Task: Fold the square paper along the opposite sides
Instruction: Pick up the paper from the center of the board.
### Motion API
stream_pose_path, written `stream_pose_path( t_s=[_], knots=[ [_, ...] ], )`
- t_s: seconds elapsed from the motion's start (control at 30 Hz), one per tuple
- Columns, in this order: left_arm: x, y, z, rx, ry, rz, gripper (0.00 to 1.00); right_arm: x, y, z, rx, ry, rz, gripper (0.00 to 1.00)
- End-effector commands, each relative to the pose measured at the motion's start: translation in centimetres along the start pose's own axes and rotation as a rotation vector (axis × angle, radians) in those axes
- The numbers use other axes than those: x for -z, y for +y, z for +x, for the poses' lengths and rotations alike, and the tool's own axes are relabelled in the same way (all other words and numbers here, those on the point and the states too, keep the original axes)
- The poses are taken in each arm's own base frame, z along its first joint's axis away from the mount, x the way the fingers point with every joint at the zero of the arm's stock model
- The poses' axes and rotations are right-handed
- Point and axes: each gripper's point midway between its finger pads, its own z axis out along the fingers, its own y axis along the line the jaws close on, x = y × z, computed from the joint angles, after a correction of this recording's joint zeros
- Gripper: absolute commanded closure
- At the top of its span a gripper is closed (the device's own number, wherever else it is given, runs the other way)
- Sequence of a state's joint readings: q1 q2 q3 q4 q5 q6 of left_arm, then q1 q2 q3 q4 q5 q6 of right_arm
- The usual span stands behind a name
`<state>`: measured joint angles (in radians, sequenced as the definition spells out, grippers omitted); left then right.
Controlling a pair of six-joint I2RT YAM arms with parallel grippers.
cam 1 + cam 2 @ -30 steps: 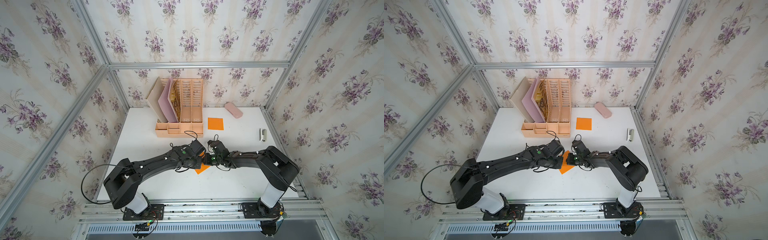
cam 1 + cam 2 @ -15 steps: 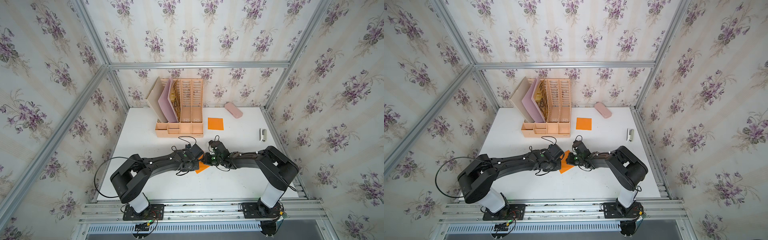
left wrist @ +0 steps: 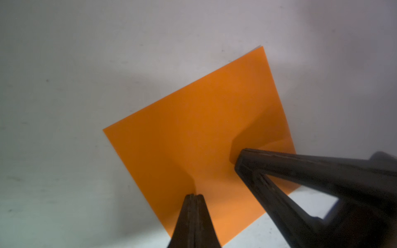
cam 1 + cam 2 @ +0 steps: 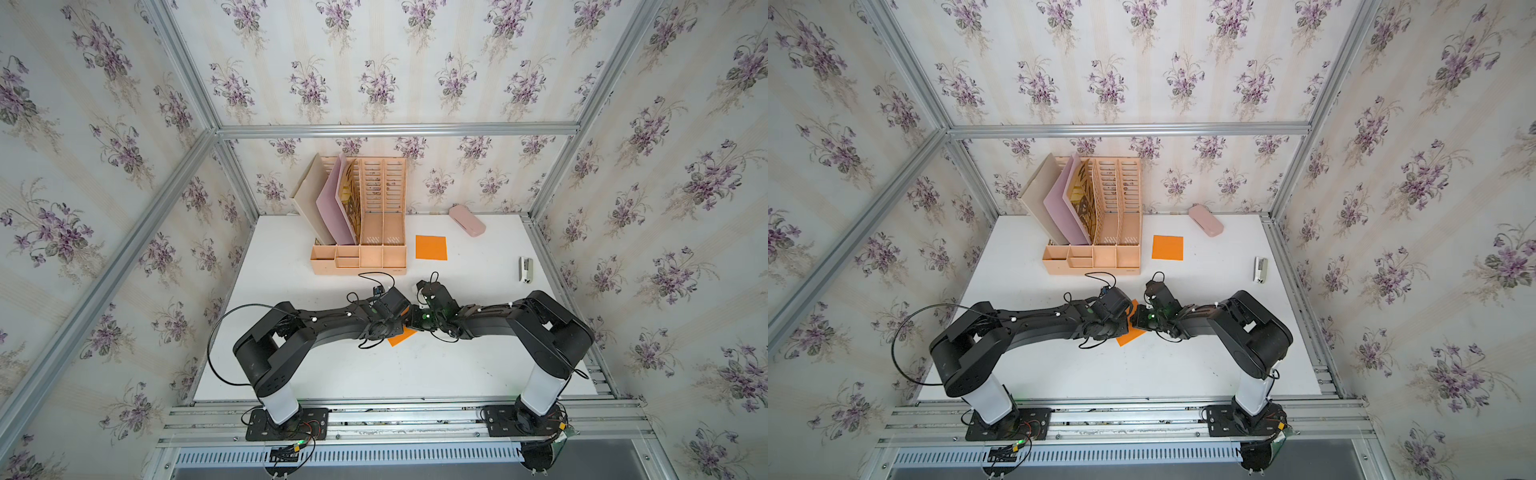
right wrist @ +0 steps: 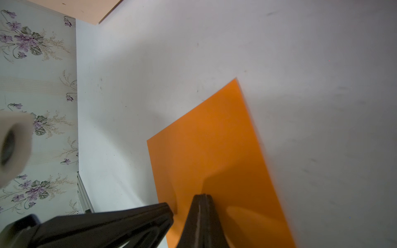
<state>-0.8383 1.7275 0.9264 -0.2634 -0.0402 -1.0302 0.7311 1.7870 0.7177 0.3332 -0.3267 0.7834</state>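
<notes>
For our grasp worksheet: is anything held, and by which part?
Nothing is held: left gripper and right gripper, both shut, press onto the nearer orange paper.

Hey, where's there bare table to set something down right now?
Widest: the table strip between the arms and front rail. Also bare between the file organizer and left wall, and around the stapler. Crowded: centre, where left tool and right tool meet on the orange paper.

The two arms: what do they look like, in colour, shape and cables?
Both the left arm and the right arm are black with rounded joints, on white columns. A thin black cable loops loosely beside the left arm; shorter loops rise at both wrists. The left gripper and the right gripper have black fingers tapering to narrow tips.
</notes>
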Motion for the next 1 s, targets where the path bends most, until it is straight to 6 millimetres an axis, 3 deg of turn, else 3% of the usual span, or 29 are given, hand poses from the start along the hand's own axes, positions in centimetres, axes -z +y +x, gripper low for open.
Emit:
stream_pose_path(
  t_s=[0.0,0.43,0.6,0.8,0.97],
  knots=[
    [-0.7,0.4,0.3,0.014,0.017,-0.009,1.0,0.1,-3.0,2.1,-0.038,0.069,0.12,1.0],
    [-0.6,2.5,0.3,-0.12,0.05,-0.131,1.0,2.1,-4.3,3.3,-0.001,0.085,0.189,1.0],
    [-0.8,2.2,0.8,-0.129,0.075,-0.118,1.0,2.7,-4.1,1.7,0.059,0.051,0.247,0.99],
    [-0.5,2.3,1.1,-0.122,0.089,-0.116,1.0,4.8,-2.4,-1.4,0.132,0.017,0.336,0.75],
    [-0.4,2.1,1.3,-0.098,0.086,-0.087,1.0,5.3,-3.2,-0.9,0.142,0.055,0.387,0.63]
  ],
)
